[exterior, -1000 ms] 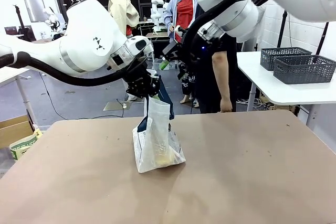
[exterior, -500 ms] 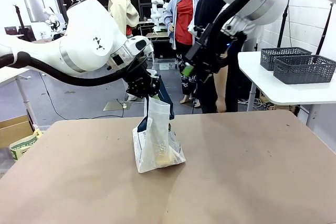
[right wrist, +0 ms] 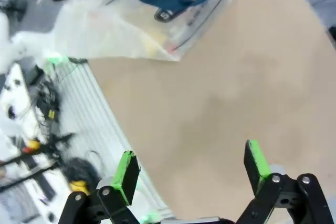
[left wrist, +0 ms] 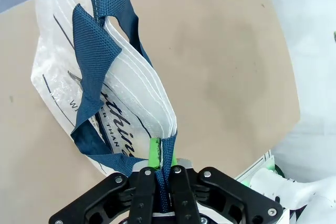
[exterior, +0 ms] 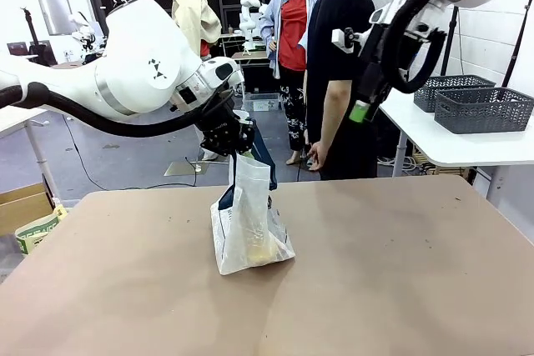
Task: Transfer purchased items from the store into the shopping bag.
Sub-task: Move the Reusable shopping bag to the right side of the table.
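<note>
Left gripper [exterior: 236,141] of mine, seen from the front, is clamped on the navy strap handle [exterior: 260,152] of the shopping bag [exterior: 248,227], holding the bag's top up while its bottom sits on the table [exterior: 400,273], about midway between the side edges and nearer the far edge than the near one; something yellowish shows through the translucent plastic low in the bag, though I cannot make out what. My right gripper [exterior: 360,112] hangs high over the right half of the table, jaws spread with nothing between them, beside a person in a black shirt [exterior: 338,81] standing past the far edge. On a white side table beyond sit two dark grey slotted baskets [exterior: 471,104]. From the left wrist I see the left gripper [left wrist: 161,156] shut tight on the strap [left wrist: 97,51], the bag [left wrist: 126,103] hanging below with printed lettering. From the right wrist, the right gripper [right wrist: 189,169] is wide open and empty above bare tabletop [right wrist: 236,77], the bag [right wrist: 152,19] well apart
</note>
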Robot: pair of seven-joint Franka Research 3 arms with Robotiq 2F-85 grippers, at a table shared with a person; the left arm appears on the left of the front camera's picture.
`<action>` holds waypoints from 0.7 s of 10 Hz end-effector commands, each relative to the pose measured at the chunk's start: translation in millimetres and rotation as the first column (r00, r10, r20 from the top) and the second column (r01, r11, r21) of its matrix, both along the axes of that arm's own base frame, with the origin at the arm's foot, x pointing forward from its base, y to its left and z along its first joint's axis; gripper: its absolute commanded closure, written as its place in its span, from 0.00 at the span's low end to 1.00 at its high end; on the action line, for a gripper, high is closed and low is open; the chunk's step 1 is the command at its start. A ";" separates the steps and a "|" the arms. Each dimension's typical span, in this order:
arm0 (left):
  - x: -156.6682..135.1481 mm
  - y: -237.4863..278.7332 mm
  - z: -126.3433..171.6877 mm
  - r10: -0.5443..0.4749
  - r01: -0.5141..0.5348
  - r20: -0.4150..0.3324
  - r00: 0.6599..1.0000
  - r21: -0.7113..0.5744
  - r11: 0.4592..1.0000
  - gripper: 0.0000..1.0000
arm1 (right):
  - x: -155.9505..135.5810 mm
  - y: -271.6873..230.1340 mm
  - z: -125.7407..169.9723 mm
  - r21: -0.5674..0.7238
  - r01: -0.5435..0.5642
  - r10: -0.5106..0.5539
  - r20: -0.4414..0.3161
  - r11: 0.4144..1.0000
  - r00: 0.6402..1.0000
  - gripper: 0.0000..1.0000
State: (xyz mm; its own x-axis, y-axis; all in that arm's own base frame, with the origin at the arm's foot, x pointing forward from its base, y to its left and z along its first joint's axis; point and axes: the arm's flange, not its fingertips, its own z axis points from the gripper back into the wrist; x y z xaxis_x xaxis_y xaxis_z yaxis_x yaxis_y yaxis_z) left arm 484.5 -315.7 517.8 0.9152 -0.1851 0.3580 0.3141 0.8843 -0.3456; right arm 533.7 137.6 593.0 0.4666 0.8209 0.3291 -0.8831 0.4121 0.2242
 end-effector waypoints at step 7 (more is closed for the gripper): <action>0.3 1.5 0.5 0.005 -0.005 0.002 1.000 -0.003 1.000 1.00 | 15.1 3.8 -9.3 -0.019 -0.078 0.081 0.278 0.997 0.957 0.00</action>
State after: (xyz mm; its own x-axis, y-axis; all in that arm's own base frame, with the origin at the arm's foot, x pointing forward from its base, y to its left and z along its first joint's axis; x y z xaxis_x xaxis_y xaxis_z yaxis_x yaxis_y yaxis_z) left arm 484.5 -315.8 517.8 0.9152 -0.1852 0.3580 0.3141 0.8842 -0.3456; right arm 548.7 144.5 575.7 0.2956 0.8482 0.4395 -0.9377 0.3456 -0.0364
